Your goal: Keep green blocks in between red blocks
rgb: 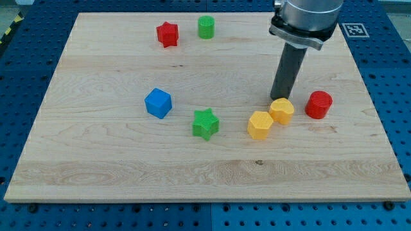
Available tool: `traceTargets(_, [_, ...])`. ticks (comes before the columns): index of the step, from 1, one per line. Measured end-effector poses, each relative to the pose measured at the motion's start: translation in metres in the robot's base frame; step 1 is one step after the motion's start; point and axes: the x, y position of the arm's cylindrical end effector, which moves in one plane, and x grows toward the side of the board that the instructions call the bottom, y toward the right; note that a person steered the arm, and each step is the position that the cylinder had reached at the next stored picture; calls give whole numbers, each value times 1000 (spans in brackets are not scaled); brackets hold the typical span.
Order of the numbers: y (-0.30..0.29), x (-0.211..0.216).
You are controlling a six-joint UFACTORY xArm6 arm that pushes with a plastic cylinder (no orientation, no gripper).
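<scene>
Upper centre of frame: star block (167,34) left of cylinder block (206,27). Mid-frame, left to right: cube (158,103), star (205,124), touching hexagonal and heart-shaped blocks (260,125) (282,111), cylinder (318,104). My tip (280,98) sits just behind the heart-shaped block.

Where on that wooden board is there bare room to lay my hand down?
Bare: the strip along the view's bottom below the green star, and the view's left beside the blue cube. Crowded: my tip and two yellow blocks beside the red cylinder.

Wooden board (96,167) carries red, green, blue and yellow blocks.
</scene>
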Motion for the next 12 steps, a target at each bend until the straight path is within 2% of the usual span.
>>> traceTargets(3, [-8, 25])
traceTargets(4, [-56, -6])
traceTargets(5, [-129, -53])
traceTargets(6, [-219, -67])
traceTargets(7, [-303, -66])
traceTargets(8, [-348, -35])
traceTargets(9, [-334, 17])
traceTargets(11, [-205, 103])
traceTargets(12, [-179, 95])
